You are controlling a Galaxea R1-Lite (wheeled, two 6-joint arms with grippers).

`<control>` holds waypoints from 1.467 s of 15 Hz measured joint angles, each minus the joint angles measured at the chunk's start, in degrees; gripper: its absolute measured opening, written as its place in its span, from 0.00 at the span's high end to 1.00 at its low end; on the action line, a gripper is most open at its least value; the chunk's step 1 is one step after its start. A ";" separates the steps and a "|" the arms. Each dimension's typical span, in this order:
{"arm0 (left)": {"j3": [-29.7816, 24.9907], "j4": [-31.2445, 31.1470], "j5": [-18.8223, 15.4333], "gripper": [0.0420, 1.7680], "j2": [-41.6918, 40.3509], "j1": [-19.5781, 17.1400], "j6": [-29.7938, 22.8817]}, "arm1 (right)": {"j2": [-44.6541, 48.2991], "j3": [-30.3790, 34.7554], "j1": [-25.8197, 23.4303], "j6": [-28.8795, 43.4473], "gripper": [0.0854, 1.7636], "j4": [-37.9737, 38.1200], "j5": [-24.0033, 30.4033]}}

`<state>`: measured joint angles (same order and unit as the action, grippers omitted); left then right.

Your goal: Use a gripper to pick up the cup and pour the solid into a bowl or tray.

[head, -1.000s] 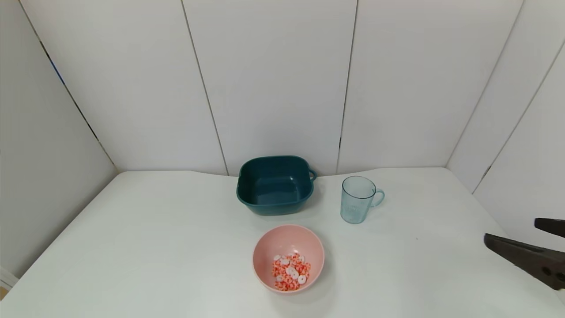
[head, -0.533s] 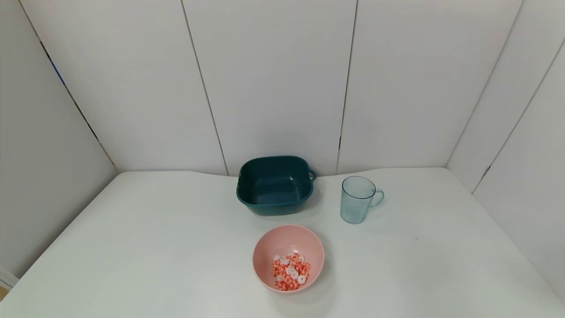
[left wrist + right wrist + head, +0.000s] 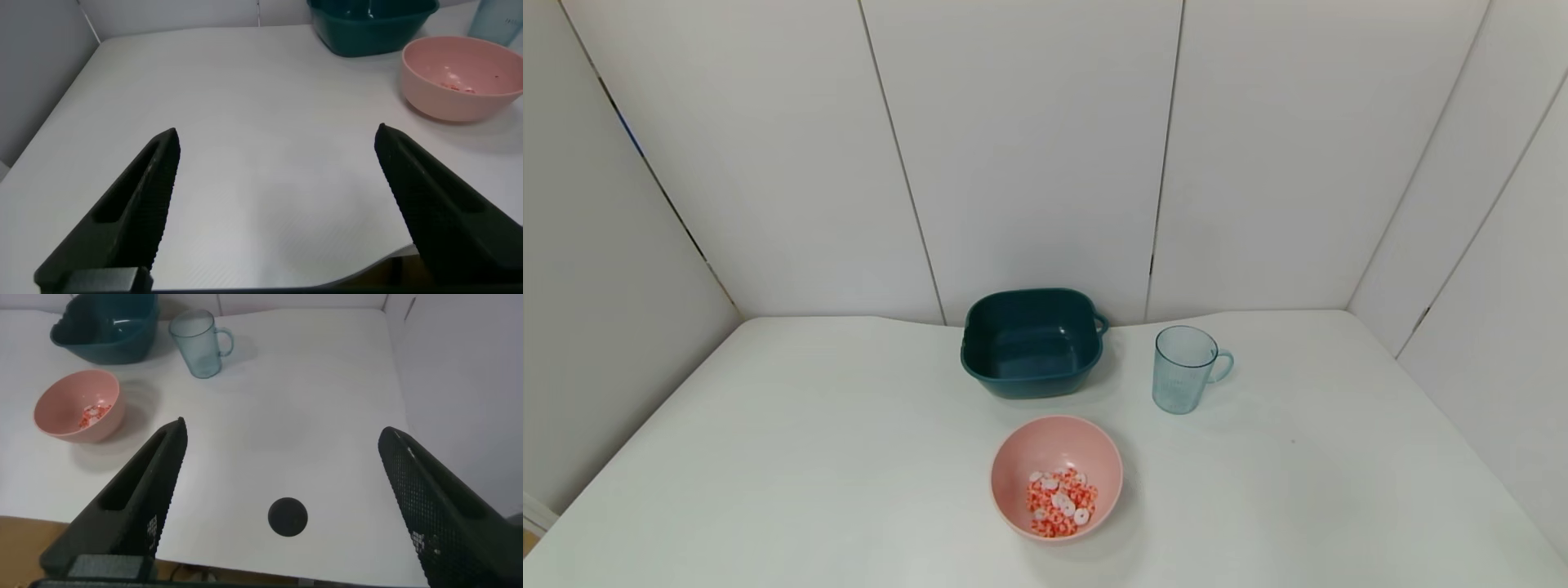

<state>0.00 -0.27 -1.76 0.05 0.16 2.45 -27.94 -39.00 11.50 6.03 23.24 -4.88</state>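
Observation:
The light-blue ribbed cup (image 3: 1184,369) stands upright and looks empty on the white table, right of the teal tub; it also shows in the right wrist view (image 3: 198,344). The pink bowl (image 3: 1056,477) sits in front, holding the red-orange and white ring pieces (image 3: 1059,502); it also shows in the right wrist view (image 3: 78,404) and the left wrist view (image 3: 462,75). Neither gripper shows in the head view. My left gripper (image 3: 278,139) is open and empty over the table's near left. My right gripper (image 3: 282,431) is open and empty above the table's near right, far from the cup.
A dark teal square tub (image 3: 1032,341) with a handle stands at the back, against the wall. A small dark round spot (image 3: 288,516) lies on the table near its front edge, below my right gripper. White walls close in the table on three sides.
My right gripper, seen at the right edge of the head view one second ago, has drawn back out of that view. Cup, bowl and tub have not moved.

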 joint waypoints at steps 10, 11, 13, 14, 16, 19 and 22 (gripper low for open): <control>0.00 0.00 0.00 0.03 0.00 0.02 0.00 | 17.27 10.08 -10.53 -1.40 0.04 0.22 3.40; 0.00 0.00 0.00 0.03 0.00 0.02 -0.02 | 19.08 11.54 -10.76 -1.63 0.04 -0.02 3.40; 0.00 0.00 0.00 0.03 0.00 0.02 0.00 | 23.06 14.30 -11.12 -2.12 0.04 -0.48 3.25; 0.00 0.02 0.02 0.03 0.00 0.02 -0.02 | 24.72 15.69 -11.19 -2.43 0.04 -1.18 2.90; 0.00 0.00 0.00 0.03 0.00 0.02 -0.02 | 26.69 18.80 -11.34 -2.16 0.04 -5.77 2.71; 0.00 0.02 0.00 0.03 0.00 0.02 -0.02 | 27.72 26.88 -11.34 -2.24 0.04 -16.79 2.77; 0.00 0.00 0.00 0.03 0.00 0.02 0.00 | 27.92 34.45 -11.34 -3.67 0.04 -22.55 2.99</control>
<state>0.00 -0.27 -1.76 0.05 0.18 2.45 -0.02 -4.55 0.16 2.36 0.68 -1.89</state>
